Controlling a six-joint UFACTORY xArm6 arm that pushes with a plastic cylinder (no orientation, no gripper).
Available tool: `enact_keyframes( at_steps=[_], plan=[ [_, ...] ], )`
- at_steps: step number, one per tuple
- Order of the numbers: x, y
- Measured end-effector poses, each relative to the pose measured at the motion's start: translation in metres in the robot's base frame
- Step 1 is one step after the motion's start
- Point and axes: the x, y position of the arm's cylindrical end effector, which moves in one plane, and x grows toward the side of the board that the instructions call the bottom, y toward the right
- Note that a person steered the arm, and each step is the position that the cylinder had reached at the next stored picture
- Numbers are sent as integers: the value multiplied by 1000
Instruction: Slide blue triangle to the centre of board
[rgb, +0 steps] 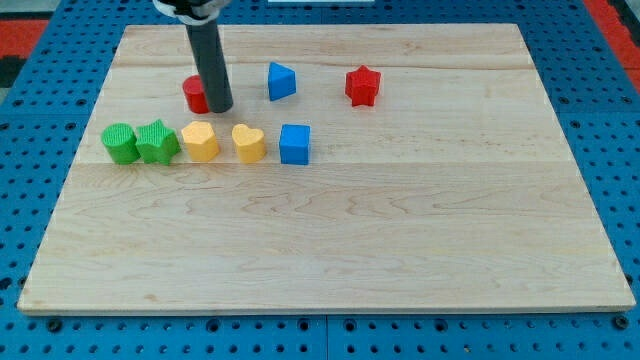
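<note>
Eight blocks on a pale wooden surface (400, 250), set on a blue pegboard; one dark rod present.

Item 1, blue triangle (281, 81): the task's thing. Lies in the far row, left of the board's middle line and well far of centre. Nothing touches it. The centre lies nearer and to the right of it, so a push would have to come from its far-left side.

Item 2, the rod's tip (220, 107): down at the surface, left of the blue triangle with a clear gap between. It stands just beside the red cylinder (194, 95), partly hiding it; contact cannot be told. The arm carries no pincer, only this rod, so there is nothing to open, close or hold.

Item 3, red star (363, 86): far row, right of the triangle, well apart, clear of the likely path.

Items 4 to 8, a near-straight row nearer than the triangle, left to right: green cylinder-like block (118, 143) touching green star (157, 142), yellow block (200, 141), yellow heart (249, 143), blue cube (295, 143).

Remark: the blue cube sits almost directly near-side of the triangle, so a straight push toward the near edge risks collision; a diagonal line to the right looks safer.
</note>
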Motion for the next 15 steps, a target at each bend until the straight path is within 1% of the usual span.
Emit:
enact_keyframes(
  at_steps=[1, 2, 3, 4, 5, 8, 9, 10, 11, 13, 14, 15],
  plan=[
    [-4, -12],
    [-46, 10],
    [-50, 42],
    [-43, 71],
    [-49, 101],
    [-36, 154],
    [-42, 154],
    [-39, 169],
    [-17, 192],
    [26, 215],
    [38, 213],
    [38, 197]
  ],
)
